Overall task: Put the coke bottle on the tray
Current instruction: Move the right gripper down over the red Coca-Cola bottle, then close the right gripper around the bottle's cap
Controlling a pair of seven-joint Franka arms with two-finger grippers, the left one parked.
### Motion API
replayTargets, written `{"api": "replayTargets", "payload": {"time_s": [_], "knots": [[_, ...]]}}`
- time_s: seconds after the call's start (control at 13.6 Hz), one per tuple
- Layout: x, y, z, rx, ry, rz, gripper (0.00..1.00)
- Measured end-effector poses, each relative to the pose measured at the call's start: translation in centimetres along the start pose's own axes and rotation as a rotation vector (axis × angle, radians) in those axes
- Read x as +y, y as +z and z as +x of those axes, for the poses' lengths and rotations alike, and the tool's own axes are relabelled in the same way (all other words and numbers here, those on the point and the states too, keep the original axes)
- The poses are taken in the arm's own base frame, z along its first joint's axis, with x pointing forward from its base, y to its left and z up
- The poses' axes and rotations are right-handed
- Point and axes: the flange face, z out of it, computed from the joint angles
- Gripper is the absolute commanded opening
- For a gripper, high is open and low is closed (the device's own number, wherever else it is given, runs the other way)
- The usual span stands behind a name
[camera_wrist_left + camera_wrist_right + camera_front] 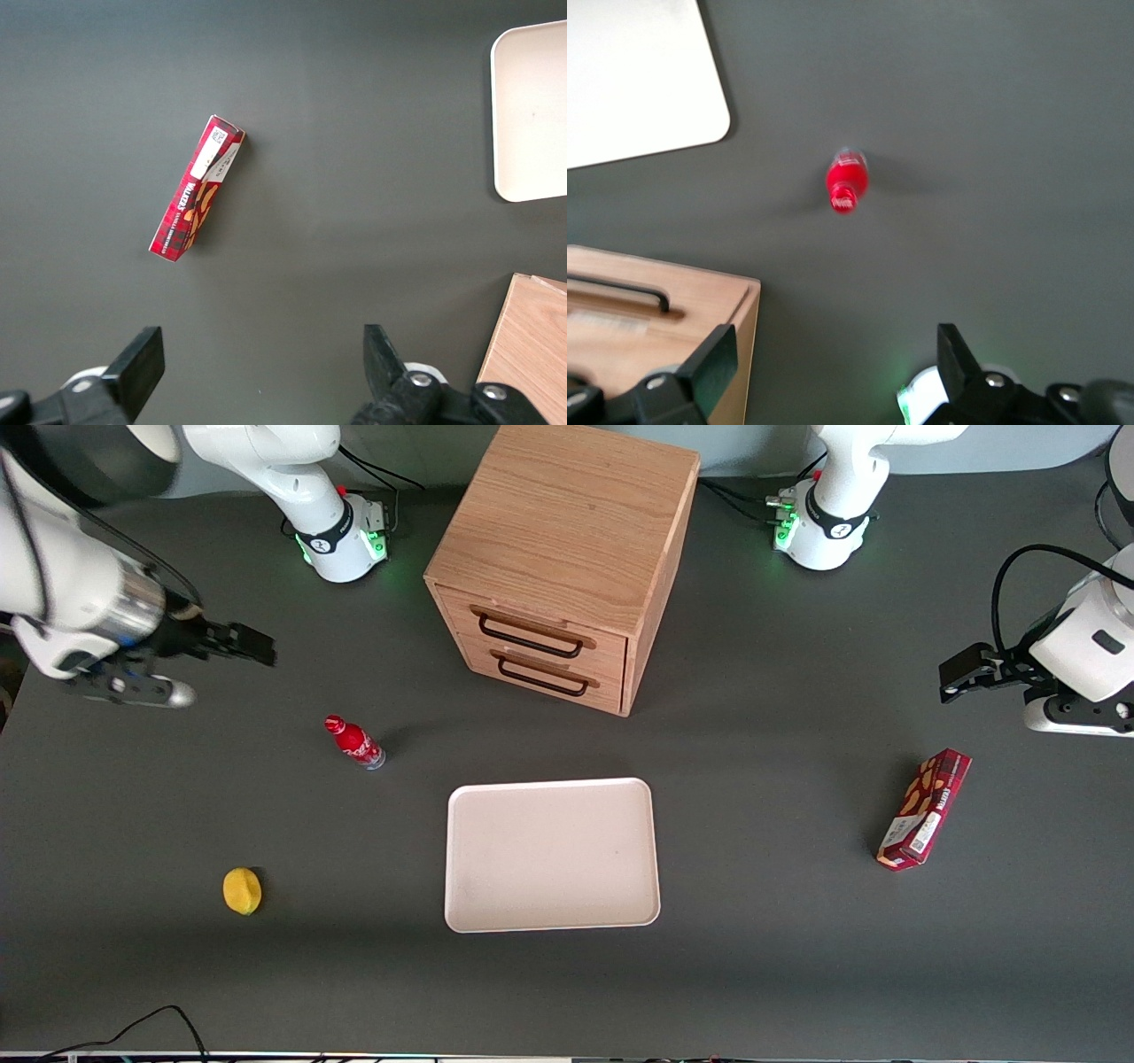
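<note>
The coke bottle is small and red with a red cap. It stands on the dark table between the working arm and the tray, farther from the front camera than the tray. It also shows in the right wrist view. The cream tray lies flat in the middle of the table, nearer the front camera than the drawer cabinet; one corner shows in the right wrist view. My right gripper hangs high above the table toward the working arm's end, apart from the bottle. Its fingers are open with nothing between them.
A wooden two-drawer cabinet stands at the back middle. A yellow lemon lies nearer the front camera than the bottle. A dark-red snack box lies toward the parked arm's end.
</note>
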Motion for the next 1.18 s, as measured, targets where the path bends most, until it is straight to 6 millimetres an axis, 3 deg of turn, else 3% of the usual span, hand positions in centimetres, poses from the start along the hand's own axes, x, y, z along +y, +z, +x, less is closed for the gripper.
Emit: {"api": "replayTargets", "payload": {"time_s": [0.29, 0.44, 0.51, 0.66, 0.74, 1.18], "knots": [[-1.1, 13.0, 0.5, 0.085, 0.006, 0.009, 1.00], [-0.4, 16.8, 0.1, 0.119, 0.003, 0.001, 1.00], [-0.2, 18.1, 0.0, 0.136, 0.003, 0.004, 0.90], [0.1, 20.1, -0.3, 0.159, 0.003, 0.012, 0.25], [0.2, 20.7, -0.3, 0.161, 0.002, 0.012, 0.00], [0.2, 20.7, -0.3, 0.174, -0.013, -0.003, 0.00]]}}
